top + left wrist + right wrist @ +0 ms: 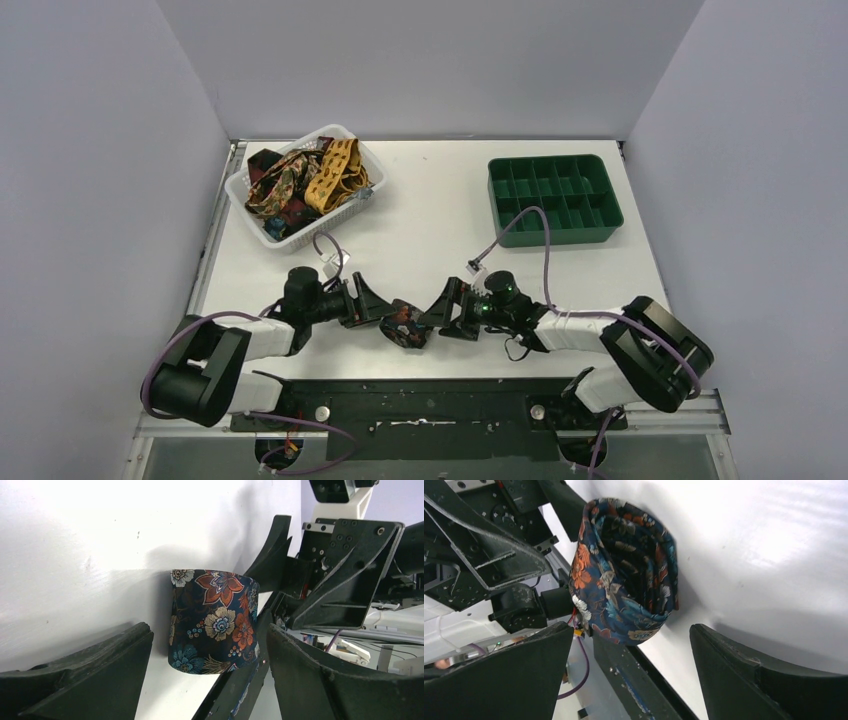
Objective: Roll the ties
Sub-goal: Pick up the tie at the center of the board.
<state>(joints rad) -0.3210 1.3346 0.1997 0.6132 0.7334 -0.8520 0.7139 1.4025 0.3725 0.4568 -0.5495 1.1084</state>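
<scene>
Left claw (372,303) and right claw (446,312) gape wide, flanking the rolled floral tie (405,323).

Looks past the widely parted right gripper (631,630) onto a rolled dark floral tie (624,570) resting on the white table (764,555), coiled end turned toward the lens, touching neither finger. Sits near the table's dark edge strip (639,680). Backs onto black hardware (489,545) at upper left, probably the other arm's.
</scene>
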